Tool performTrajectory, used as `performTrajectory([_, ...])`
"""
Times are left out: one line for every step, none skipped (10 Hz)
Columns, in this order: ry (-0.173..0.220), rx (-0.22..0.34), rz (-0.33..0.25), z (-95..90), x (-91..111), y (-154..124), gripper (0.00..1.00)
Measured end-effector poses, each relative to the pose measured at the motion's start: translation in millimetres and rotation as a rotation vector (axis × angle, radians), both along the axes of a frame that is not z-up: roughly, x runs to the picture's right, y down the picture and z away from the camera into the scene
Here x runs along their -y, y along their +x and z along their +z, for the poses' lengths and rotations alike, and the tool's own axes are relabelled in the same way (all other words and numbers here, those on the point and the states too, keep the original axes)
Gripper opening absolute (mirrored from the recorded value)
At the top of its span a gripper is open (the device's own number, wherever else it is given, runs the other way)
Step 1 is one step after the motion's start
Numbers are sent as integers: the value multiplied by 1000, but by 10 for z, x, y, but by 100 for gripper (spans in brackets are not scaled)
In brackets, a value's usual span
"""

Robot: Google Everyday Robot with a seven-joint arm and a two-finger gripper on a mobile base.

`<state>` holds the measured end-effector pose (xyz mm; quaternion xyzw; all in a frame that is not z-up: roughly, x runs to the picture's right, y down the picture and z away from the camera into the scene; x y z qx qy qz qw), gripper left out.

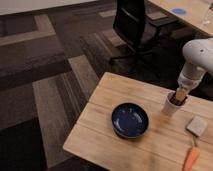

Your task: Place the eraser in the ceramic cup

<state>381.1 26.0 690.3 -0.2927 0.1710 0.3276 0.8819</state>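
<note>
Camera view: the gripper (178,95) is hanging from the white arm (198,56) directly over the mouth of the ceramic cup (170,106), and the dark eraser (177,100) is sitting at the cup's rim right under the fingertips; whether the pincer is clenched on it or released cannot be told. The cup is standing upright on the wooden table (107,131), near the right of the dark blue bowl (130,120), with the grey-white pad (196,126) and the orange carrot-shaped thing (190,159) lying further right toward the table's edge.

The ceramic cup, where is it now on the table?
The ceramic cup stands right of the blue bowl, under the gripper, with the grey pad further right.
</note>
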Motion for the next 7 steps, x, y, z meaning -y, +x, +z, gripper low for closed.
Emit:
performTrajectory([1,-9,5,-9,18,13,39])
performTrajectory([2,-15,7,-19,40,5,59])
performTrajectory([-1,-15,5,-19,40,-7,72])
performTrajectory([-5,-14,1,-24,35,-13,80])
performTrajectory([-7,-12,-2,-22,32,-20,80])
performTrajectory([-11,-8,-6,-25,27,-29,80])
performTrajectory([-14,-6,-6,-24,21,-34,80])
